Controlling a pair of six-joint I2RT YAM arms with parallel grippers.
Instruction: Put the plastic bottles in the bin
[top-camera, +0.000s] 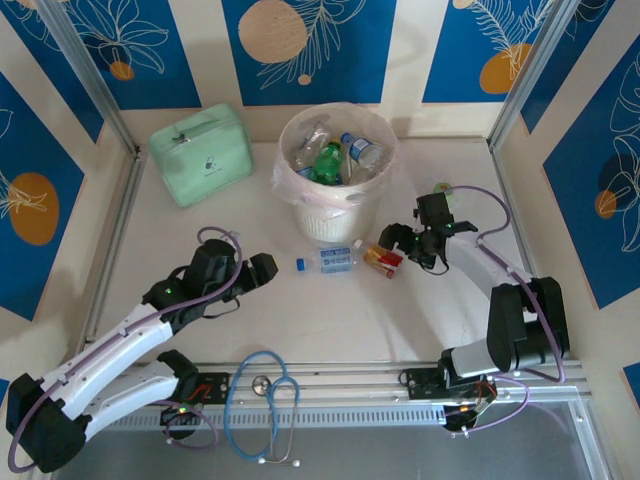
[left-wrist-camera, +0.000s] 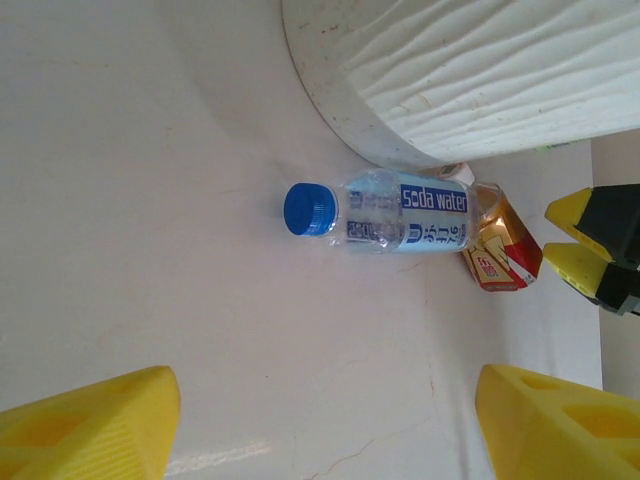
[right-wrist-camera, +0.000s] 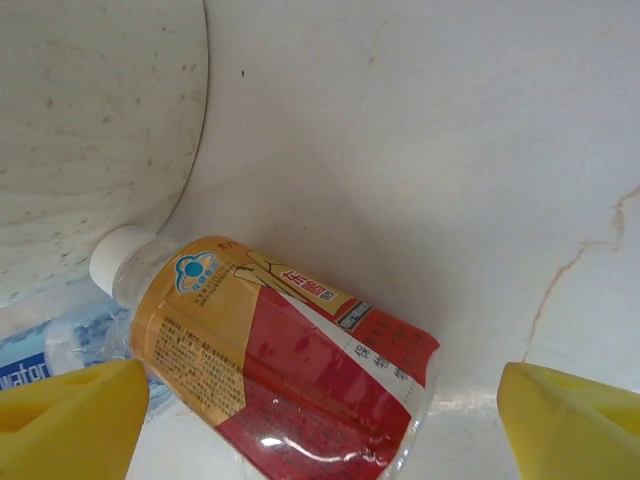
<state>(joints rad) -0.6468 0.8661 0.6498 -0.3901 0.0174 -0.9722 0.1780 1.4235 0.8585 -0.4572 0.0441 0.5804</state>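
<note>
**Two bottles lie on the table (top-camera: 330, 325) at the foot of the bin (top-camera: 322, 222)**

You can read "soda water" in white on the blue label of the soda water bottle (left-wrist-camera: 400, 215). The smaller characters beneath it are not Latin letters and cannot be made out. The red-and-yellow bottle (right-wrist-camera: 290, 360) carries a blue cloud-shaped mark near its neck and columns of East Asian print too fine to read.

From the top camera, both lie on their sides at 6 o'clock of the bin. The soda water bottle's long axis runs 9 to 3, with its blue cap (left-wrist-camera: 310, 209) at 9 o'clock. The red-and-yellow bottle sits at its 3 o'clock, with its axis about 10 to 4. Its white cap (right-wrist-camera: 118, 262) points toward 10, close against the soda water bottle's base and the bin wall; whether they touch cannot be told.

Your left gripper (top-camera: 262, 268) stands at 9 o'clock of the blue cap, near but apart, its fingers (left-wrist-camera: 90, 425) spread wide with nothing between them. Your right gripper (top-camera: 408, 240) is at 3 o'clock of the red-and-yellow bottle, just beside its base. Its fingers (right-wrist-camera: 575, 420) are also spread wide, with the bottle ahead of the gap and neither finger on it.

Inside the bin, a green bottle (top-camera: 328, 160) rests among clear ones with blue labels.
</note>
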